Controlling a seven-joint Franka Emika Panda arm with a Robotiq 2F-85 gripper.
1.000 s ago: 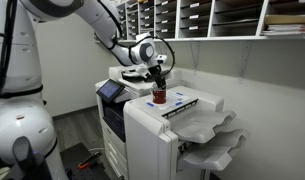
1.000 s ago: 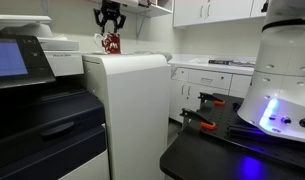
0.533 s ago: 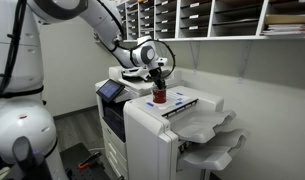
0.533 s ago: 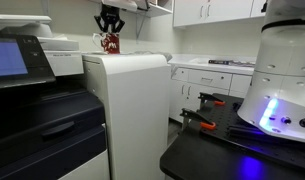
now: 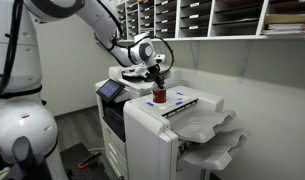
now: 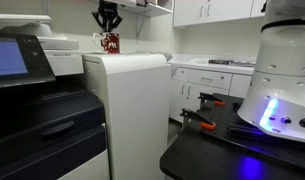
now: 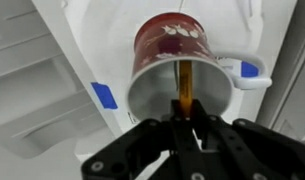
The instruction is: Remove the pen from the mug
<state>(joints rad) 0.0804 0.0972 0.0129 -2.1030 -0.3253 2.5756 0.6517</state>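
A small dark red mug (image 7: 170,52) with a pale pattern stands on top of the white printer (image 7: 72,60); it also shows as a tiny red cup in both exterior views (image 5: 160,96) (image 6: 111,43). An orange-brown pen (image 7: 184,88) sticks out of the mug toward the camera. My gripper (image 7: 184,122) hangs directly above the mug, its black jaws shut on the pen's upper end. In the exterior views the gripper (image 5: 158,78) sits just over the mug (image 6: 109,24), and the pen is too thin to make out there.
The printer has blue tabs (image 7: 104,96) and a paper output tray (image 5: 207,125) at its side. Wall shelves with paper slots (image 5: 192,15) run behind the arm. A second machine (image 6: 32,90) and a dark counter (image 6: 232,150) stand nearby.
The jaws have closed in on the pen over the last second. The arm and mug stay where they were.
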